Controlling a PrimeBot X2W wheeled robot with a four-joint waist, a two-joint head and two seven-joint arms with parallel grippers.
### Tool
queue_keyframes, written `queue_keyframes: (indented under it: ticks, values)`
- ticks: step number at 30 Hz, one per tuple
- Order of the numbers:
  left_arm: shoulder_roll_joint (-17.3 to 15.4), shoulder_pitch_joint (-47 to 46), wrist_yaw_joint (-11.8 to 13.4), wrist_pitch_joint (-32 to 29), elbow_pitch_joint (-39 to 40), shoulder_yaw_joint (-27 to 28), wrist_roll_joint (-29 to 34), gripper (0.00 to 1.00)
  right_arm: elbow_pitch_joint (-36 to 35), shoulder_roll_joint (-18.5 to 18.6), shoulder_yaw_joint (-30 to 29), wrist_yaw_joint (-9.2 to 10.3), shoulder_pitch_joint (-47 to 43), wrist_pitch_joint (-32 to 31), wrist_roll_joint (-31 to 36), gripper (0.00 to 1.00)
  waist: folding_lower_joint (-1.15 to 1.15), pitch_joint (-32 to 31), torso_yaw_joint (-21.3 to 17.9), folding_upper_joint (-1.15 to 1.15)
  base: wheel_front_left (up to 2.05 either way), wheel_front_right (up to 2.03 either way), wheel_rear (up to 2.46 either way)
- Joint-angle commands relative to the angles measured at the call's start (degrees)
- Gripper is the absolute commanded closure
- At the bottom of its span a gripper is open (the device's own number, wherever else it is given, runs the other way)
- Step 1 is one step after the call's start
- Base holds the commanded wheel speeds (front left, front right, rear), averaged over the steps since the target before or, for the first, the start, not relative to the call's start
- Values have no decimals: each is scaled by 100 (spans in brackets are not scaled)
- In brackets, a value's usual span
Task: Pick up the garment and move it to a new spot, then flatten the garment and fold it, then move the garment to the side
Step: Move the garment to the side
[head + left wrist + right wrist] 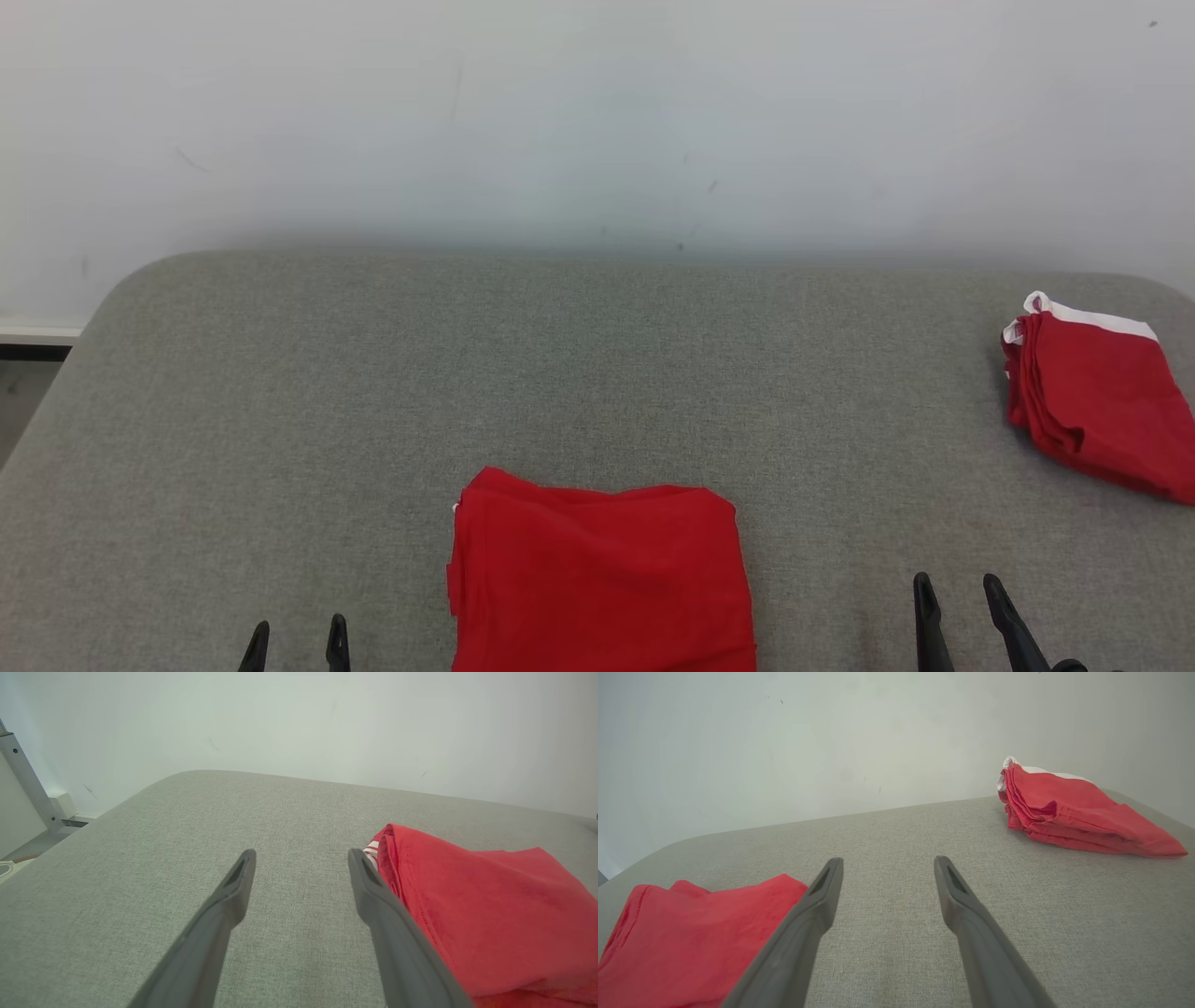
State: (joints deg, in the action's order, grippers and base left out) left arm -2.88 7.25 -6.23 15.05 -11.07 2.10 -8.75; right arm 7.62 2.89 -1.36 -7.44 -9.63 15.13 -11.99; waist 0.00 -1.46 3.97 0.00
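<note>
L tool (299, 623), R tool (957, 579) open; red garment (602, 579) folded, creased.

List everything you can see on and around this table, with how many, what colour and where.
front garment: one, red, folded flat at the table's near edge, between the two grippers
folded pile: one, red with a white edge, several layers, at the table's far right
table: one, grey fabric top with rounded corners, under everything
wall: one, white, behind the table
metal post: one, pale grey, beyond the table's left side
left gripper: one, dark, open and holding nothing, left of the front garment
right gripper: one, dark, open and holding nothing, right of the front garment
</note>
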Motion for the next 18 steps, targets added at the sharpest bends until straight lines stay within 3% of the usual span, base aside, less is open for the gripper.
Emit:
queue_keyframes:
  ticks: [1,12,18]
  values:
    - [-1,14,12,11,-14,14,21,0,-4,-1,0,-5,-10,0,30,0,0,-6,0,0,0,0,0]
    - [-1,0,4,11,-28,-3,4,0,124,-3,255,-5,173,-1,-147,0,0,-36,66,0,0,0,0]
    - [-1,-52,1,12,-45,-74,-20,0,1020,3,941,-5,799,-1,-473,0,0,-21,178,0,0,0,0]
